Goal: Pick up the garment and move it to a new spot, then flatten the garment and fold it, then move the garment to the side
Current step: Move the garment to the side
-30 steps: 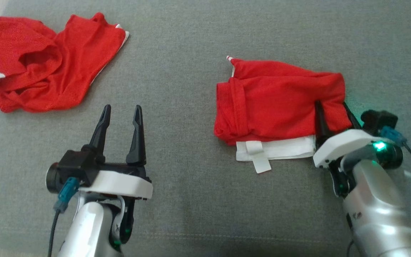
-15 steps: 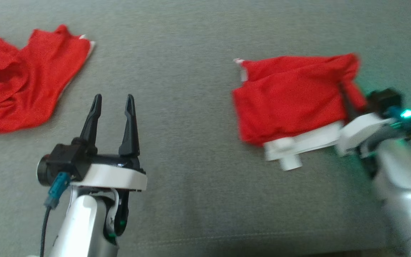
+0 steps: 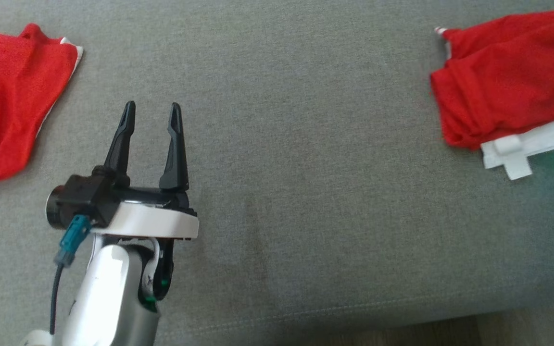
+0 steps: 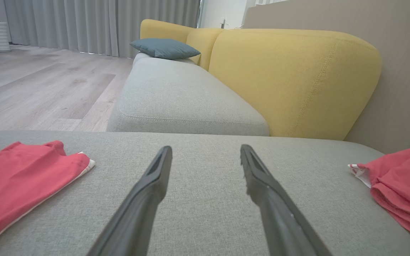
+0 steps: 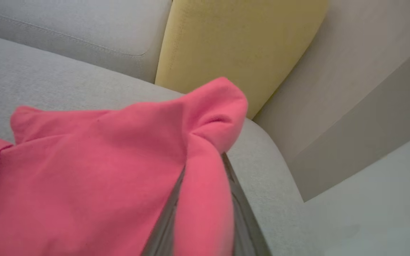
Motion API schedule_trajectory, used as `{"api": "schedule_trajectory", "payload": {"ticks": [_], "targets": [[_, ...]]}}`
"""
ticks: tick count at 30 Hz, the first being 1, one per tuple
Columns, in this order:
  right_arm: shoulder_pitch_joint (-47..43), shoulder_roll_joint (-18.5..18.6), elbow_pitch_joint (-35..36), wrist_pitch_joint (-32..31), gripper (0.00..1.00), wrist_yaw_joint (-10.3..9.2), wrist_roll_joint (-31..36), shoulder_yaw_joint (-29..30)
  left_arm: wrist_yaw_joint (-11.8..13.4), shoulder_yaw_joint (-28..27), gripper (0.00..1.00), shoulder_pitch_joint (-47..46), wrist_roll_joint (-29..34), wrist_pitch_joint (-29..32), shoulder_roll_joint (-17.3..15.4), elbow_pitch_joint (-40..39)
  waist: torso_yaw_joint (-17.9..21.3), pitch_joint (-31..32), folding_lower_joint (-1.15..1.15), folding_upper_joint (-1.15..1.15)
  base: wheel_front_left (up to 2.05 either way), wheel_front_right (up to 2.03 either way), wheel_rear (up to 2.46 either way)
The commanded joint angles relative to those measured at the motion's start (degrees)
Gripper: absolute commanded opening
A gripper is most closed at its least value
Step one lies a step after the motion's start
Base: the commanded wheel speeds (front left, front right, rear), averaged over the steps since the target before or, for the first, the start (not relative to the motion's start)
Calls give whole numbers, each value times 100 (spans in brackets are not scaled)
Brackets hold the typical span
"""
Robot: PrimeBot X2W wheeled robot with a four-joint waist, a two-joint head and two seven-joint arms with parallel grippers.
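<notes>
**Operator:** How many garments are on the seat?

**Spotter:** You have two, both red. In your head view the folded garment (image 3: 508,77) sits at two o'clock, cut off by the right edge. One white band (image 3: 536,142) runs along its six o'clock side, and one short white tab (image 3: 515,169) hangs from that. The second garment (image 3: 7,101) is crumpled and lies at ten o'clock, well apart from the first. Both rest on the grey seat (image 3: 306,192).

**Operator:** And my two grippers?

**Spotter:** Your left gripper (image 3: 152,105) is at eight o'clock in the head view. Its two dark prongs are spread wide and point to twelve, with nothing between them. It sits between the two garments, nearer the crumpled one. Your right gripper (image 5: 205,165) is clamped on the folded garment. In your right wrist view a fold of red cloth runs down between its two fingers (image 5: 244,220), and one corner bulges out past the tips toward one o'clock. I cannot tell whether that end is off the seat.

**Operator:** What else is around?

**Spotter:** In your left wrist view you have one large yellow back cushion (image 4: 294,81) at one o'clock. There is more yellow backing beyond it, which I cannot count. One blue pillow (image 4: 164,48) lies at eleven on a further grey cushion (image 4: 176,103), and there is wooden floor (image 4: 30,89) at ten.
</notes>
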State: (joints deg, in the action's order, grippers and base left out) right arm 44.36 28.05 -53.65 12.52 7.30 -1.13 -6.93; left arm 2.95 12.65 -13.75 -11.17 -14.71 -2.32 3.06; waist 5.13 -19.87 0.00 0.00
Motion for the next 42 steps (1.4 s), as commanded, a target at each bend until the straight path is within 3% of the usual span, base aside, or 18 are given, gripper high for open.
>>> {"api": "schedule_trajectory", "payload": {"ticks": [1, 9, 14, 15, 16, 26, 39, 42], "targets": [[83, 210, 109, 29, 0, 19, -19, 49, -30, -144, 100, -189, -10, -29, -55, -202, -20, -18, 0, 0, 0, 0, 0], [117, 391, 151, 135, 0, 19, 53, 623, -22, -202, 100, -188, -4, -29, -55, -190, -83, -45, 0, 0, 0, 0, 0], [86, 293, 199, 154, 0, 19, 59, 724, -12, -224, 100, -170, 9, -29, -55, -168, -61, -21, 0, 0, 0, 0, 0], [87, 239, 221, 163, 67, 19, 64, 820, -12, -213, 100, -167, 11, -29, -55, -163, -54, -2, 0, 0, 0, 0, 0], [81, 205, 228, 167, 100, 19, 49, 843, -11, -207, 100, -165, 12, -29, -55, -161, -51, 10, 0, 0, 0, 0, 0], [43, -290, 649, 216, 100, 19, -90, 874, 34, -182, 100, -57, -95, -29, -55, -113, -122, 382, 0, 0, 0, 0, 0], [-1275, -1899, 2417, 246, 100, 19, -51, 700, 174, -413, 100, 419, -255, -29, -55, -205, -271, 1376, 0, 0, 0, 0, 0], [-1578, -2092, 2688, 246, 100, 19, 44, 645, 173, -445, 100, 517, -264, -29, -55, -205, -288, 1503, 0, 0, 0, 0, 0]]}}
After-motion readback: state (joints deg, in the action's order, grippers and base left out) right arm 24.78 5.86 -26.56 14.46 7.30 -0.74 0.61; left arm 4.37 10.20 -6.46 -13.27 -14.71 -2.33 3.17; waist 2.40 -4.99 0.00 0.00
